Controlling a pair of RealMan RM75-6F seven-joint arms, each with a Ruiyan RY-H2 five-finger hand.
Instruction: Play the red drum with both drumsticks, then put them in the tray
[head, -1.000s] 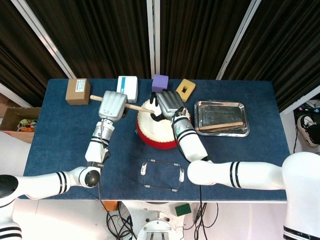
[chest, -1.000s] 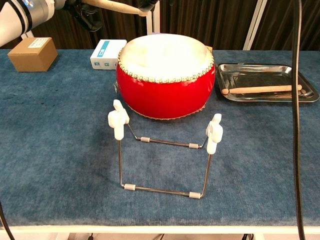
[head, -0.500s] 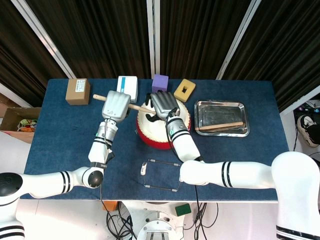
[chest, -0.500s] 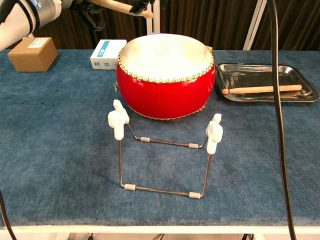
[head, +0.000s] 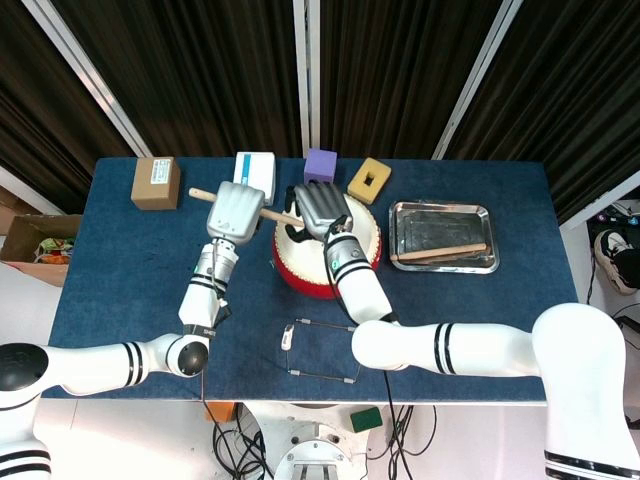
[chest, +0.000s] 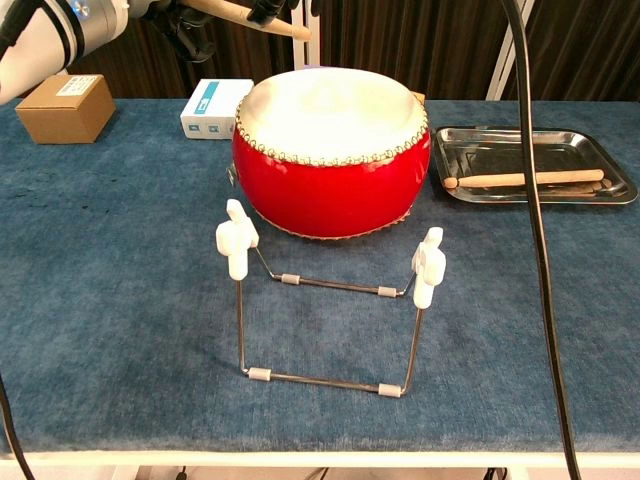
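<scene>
— Where's the red drum (chest: 331, 150) sitting, then?

— Middle of the blue table (head: 130, 260), a little toward the back, skin facing up. One drumstick (head: 442, 252) already lies in the metal tray (head: 443, 214) just to the drum's right, so I'd guess half the putting-away is done.

— And the other stick?

— The left hand (head: 233, 210) has it: fingers wrapped round the second drumstick (head: 270, 213), which runs sideways with its tip out over the drum's back-left part, raised clear of the skin. Held level like that, I'd say it is either poised for a stroke or about to be carried across to the tray.

— What about the right hand (head: 320, 208)?

— It hangs above the drumhead, back of the hand toward the overhead camera. The fingers curl down and look dark underneath, and the stick's tip ends right beside them. Whether they touch the stick or grasp nothing, I cannot tell.

— Does the low camera help?

— Only partly. It shows the stick's tip well above the drumhead, which the overhead view flattens, and the wire stand (chest: 330, 312) standing apart in front of the drum. But it cuts both hands off at the top. The overhead view shows them whole, plus the brown box (head: 155, 182), white box (head: 255, 173), purple block (head: 320, 165) and yellow block (head: 370, 180) along the back.
</scene>
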